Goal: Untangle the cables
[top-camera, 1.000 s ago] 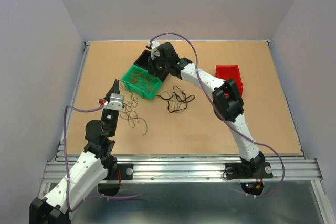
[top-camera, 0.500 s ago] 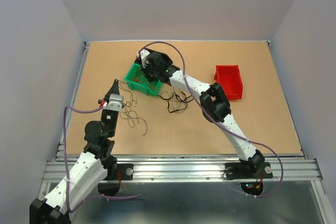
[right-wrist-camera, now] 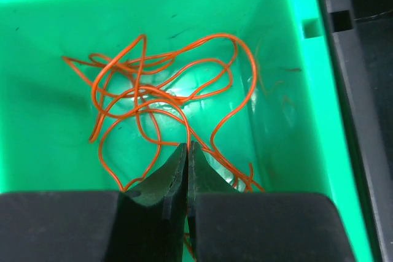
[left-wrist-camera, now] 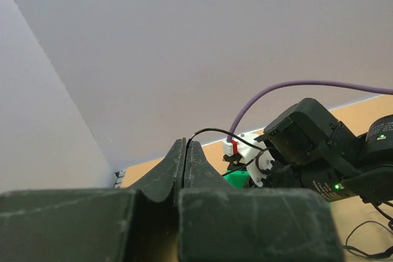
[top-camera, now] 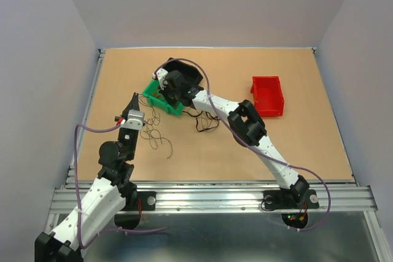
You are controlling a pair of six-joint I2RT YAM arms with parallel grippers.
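Now left gripper (left-wrist-camera: 186, 143) clenched on a thin black cable (left-wrist-camera: 212, 131); right gripper (right-wrist-camera: 187, 146) clenched on a strand of the orange cables (right-wrist-camera: 139, 99) in the green bin (right-wrist-camera: 37, 133); more black cables (top-camera: 206, 118) loose on table (top-camera: 258, 78).

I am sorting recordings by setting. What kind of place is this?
Probably a lab robot cell: plain grey walls box in a wooden table, and the left arm and right arm are bolted to a metal rail.
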